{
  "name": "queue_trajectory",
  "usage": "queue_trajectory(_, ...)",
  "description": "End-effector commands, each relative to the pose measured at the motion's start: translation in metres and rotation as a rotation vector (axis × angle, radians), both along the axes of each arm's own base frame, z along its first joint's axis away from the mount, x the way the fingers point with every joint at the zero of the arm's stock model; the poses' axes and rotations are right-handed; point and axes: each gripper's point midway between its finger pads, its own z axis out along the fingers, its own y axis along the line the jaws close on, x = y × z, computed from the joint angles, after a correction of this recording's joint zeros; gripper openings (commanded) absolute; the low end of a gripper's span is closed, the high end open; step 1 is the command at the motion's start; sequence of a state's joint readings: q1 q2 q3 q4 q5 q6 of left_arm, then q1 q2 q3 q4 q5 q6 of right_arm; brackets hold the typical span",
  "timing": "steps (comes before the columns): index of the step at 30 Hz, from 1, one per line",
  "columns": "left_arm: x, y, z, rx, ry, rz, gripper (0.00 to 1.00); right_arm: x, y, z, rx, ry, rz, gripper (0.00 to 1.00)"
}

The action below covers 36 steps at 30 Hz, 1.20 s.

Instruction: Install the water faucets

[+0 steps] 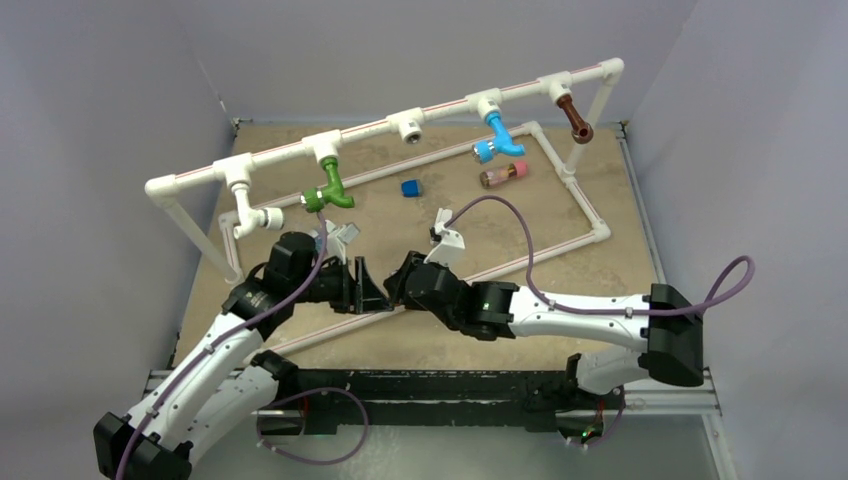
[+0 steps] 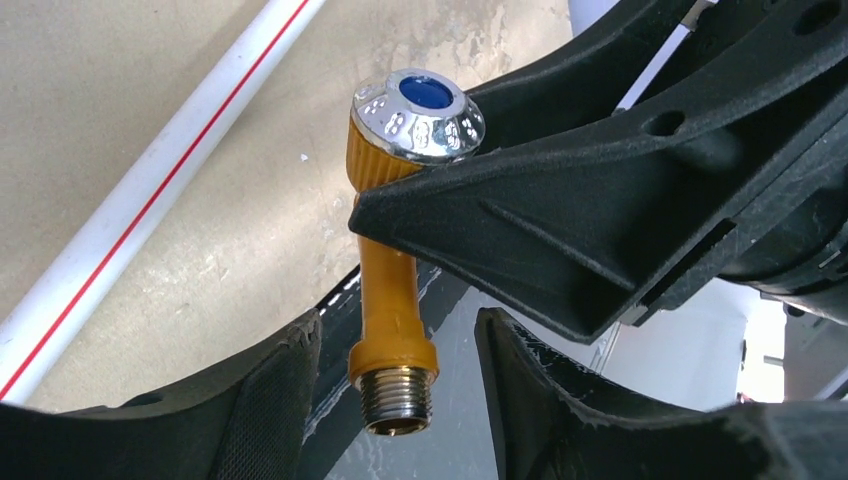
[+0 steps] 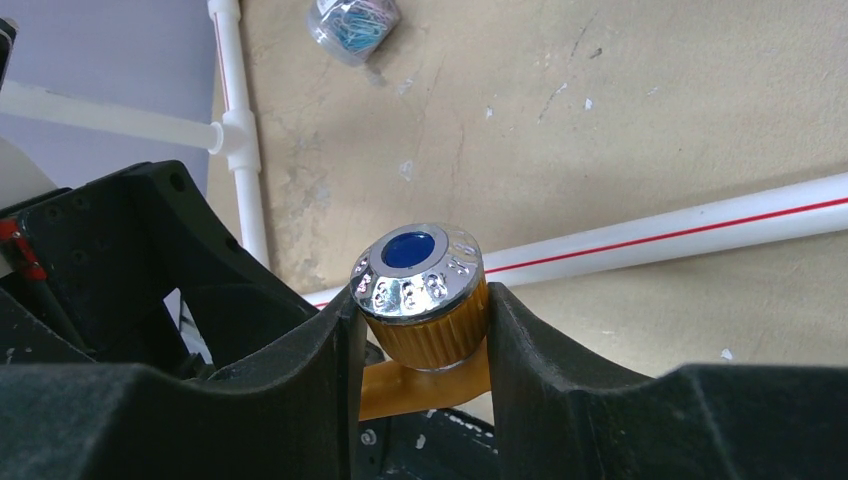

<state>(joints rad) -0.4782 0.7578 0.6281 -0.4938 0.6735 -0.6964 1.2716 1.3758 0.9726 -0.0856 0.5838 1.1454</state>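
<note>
The right pincer (image 3: 420, 335) is clamped on the orange faucet (image 2: 390, 290) by its cap, just 6 o'clock of the worktop (image 1: 400, 345) centre, with the left pincer (image 2: 396, 335) open astride its thread, and since the green faucet (image 1: 328, 193), blue faucet (image 1: 497, 135) and brown faucet (image 1: 574, 118) are fitted, this last one, likely for the 12 o'clock tee (image 1: 409, 125), remains.

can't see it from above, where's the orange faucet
Wrist views: the orange faucet is clamped by its cap in the right gripper, threaded end between the left gripper's open fingers.

A small blue block (image 1: 411, 187) and a clear tube with a pink end (image 1: 503, 174) are seen lying apart on the tan board (image 1: 450, 352), both enclosed by the white pipe frame (image 1: 408, 124), near its raised rail.
</note>
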Motion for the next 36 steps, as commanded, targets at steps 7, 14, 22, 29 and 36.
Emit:
queue_trajectory(7,0.011,0.001,0.001,0.003,-0.038,0.044,0.45,-0.002,0.015,0.012,0.042,0.054,-0.018,0.00)
queue_trajectory(14,0.008,0.001,0.001,0.002,-0.030,0.032,0.36,-0.002,0.016,0.009,0.046,0.072,-0.034,0.00)
queue_trajectory(22,0.005,0.002,0.000,0.004,-0.020,0.035,0.32,-0.002,0.012,0.012,0.065,0.080,-0.056,0.00)
queue_trajectory(29,0.003,0.003,-0.001,0.006,-0.009,0.038,0.47,-0.001,0.011,0.015,0.076,0.083,-0.067,0.00)
queue_trajectory(36,0.003,0.005,-0.003,0.012,-0.011,0.047,0.47,0.002,0.009,0.019,0.093,0.087,-0.095,0.00)
